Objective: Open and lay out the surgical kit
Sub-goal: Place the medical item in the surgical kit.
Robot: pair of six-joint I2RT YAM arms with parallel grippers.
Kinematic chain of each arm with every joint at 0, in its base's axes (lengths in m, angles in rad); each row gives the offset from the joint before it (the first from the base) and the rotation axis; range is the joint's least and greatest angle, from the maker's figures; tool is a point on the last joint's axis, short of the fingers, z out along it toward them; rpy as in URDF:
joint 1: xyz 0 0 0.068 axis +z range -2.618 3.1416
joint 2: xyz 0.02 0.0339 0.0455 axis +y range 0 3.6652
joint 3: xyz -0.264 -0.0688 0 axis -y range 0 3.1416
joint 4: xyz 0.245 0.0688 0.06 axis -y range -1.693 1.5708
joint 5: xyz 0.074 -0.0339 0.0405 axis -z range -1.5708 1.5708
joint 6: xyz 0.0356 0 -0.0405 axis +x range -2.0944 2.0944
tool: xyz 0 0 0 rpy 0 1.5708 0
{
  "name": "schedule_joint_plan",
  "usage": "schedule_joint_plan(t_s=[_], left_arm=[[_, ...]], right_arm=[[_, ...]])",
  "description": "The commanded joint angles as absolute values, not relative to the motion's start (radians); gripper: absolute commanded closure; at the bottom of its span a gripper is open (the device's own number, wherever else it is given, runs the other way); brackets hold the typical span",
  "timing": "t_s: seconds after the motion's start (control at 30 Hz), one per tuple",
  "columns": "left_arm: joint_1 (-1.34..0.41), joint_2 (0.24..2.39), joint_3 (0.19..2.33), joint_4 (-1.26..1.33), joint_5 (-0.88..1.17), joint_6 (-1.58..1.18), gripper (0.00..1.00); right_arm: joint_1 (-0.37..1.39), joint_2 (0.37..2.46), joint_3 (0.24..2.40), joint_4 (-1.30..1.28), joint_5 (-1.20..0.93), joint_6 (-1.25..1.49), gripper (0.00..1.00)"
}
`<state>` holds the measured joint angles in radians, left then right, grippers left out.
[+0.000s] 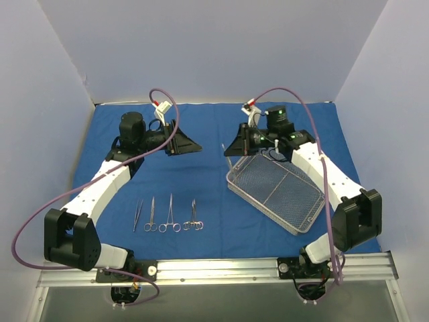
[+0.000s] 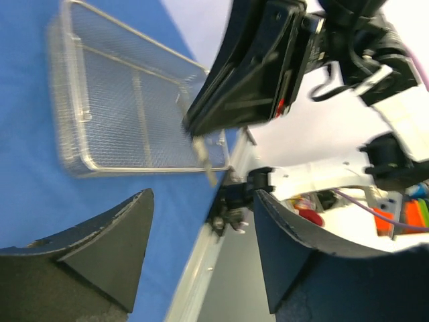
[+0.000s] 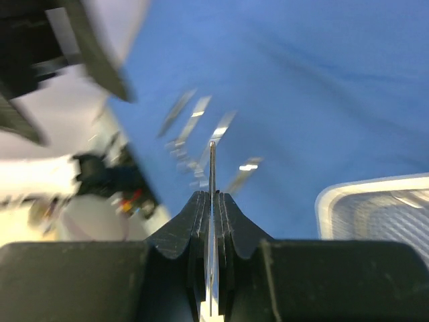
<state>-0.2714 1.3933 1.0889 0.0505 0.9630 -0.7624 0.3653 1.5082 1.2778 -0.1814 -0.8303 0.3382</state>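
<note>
The royal-blue cloth wrap (image 1: 214, 134) lies spread flat over the table. On it at the right sits the silver wire-mesh tray (image 1: 275, 191), also in the left wrist view (image 2: 127, 114). Several steel instruments (image 1: 167, 215) lie side by side on the cloth at the front left and show blurred in the right wrist view (image 3: 201, 134). My right gripper (image 3: 212, 198) is shut on a slim steel instrument (image 3: 212, 168), held above the cloth beside the tray's far left corner (image 1: 231, 149). My left gripper (image 1: 191, 144) faces it from the left, open (image 2: 201, 235), with nothing between its fingers.
Grey walls close in the back and both sides. A metal rail (image 1: 214, 268) runs along the near edge, with both arm bases bolted to it. A purple cable (image 1: 40, 215) loops off the left arm. The two grippers stand close together over the middle of the cloth.
</note>
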Motion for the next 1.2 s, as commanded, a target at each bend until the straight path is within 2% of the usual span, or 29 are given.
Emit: schedule_joint_plan(t_s=[0.0,0.4,0.77,1.03,1.17], left_arm=[[-0.31,1.374,1.063,0.334,1.003,-0.932,0.32],[-0.405,1.4,1.015,0.46,0.925,-1.008,0.41],[-0.407,1.448,1.048,0.511,0.933,-1.035,0.48],[-0.405,1.477,1.028,0.618,0.948,-1.1,0.62],[-0.399,1.467,1.006,0.644,0.946,-1.117,0.64]], right_arm=[[0.393,1.505,1.321,-0.038,-1.029,0.4,1.0],[0.416,1.483,1.258,0.156,-1.138,0.538,1.0],[0.445,1.486,1.206,0.282,-1.149,0.64,1.0],[0.448,1.499,1.198,0.285,-1.167,0.638,1.0],[0.446,1.496,1.18,0.281,-1.172,0.635,1.0]])
